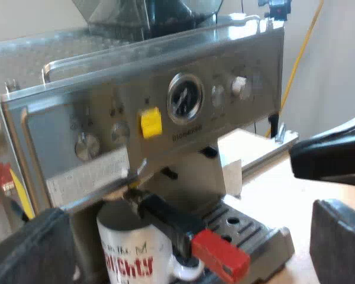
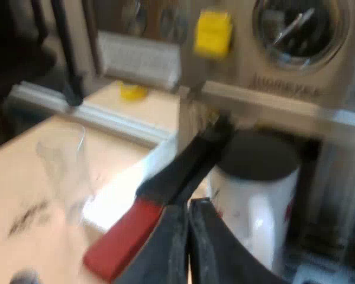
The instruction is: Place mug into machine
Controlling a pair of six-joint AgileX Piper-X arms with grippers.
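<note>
Two claws, one mug. Mug [image 1: 127,257]: white with red lettering, standing on the tray [image 1: 248,231] of the machine [image 1: 165,118], directly under the locked holder [image 1: 168,216], whose red end juts out toward the near side. Placement looks complete.

Left claw [image 1: 189,242]: released, fingers wide apart, nothing between them, facing the machine's front.

Right claw [image 2: 186,236]: clenched, fingers pressed together on nothing, just beside the mug and the holder's red end.

Hazards: if the right claw backs off carelessly, it could clip the handle or nudge the mug off the tray. If the left claw advances, it could strike the red end.

Left wrist view supplies: hopper [image 1: 148,18], gauge [image 1: 185,97], tray grid.

Right wrist view supplies: glass [image 2: 62,157] upright on the desk [image 2: 18,177], apart from the mug, and the mug's dark mouth close beneath the holder.
</note>
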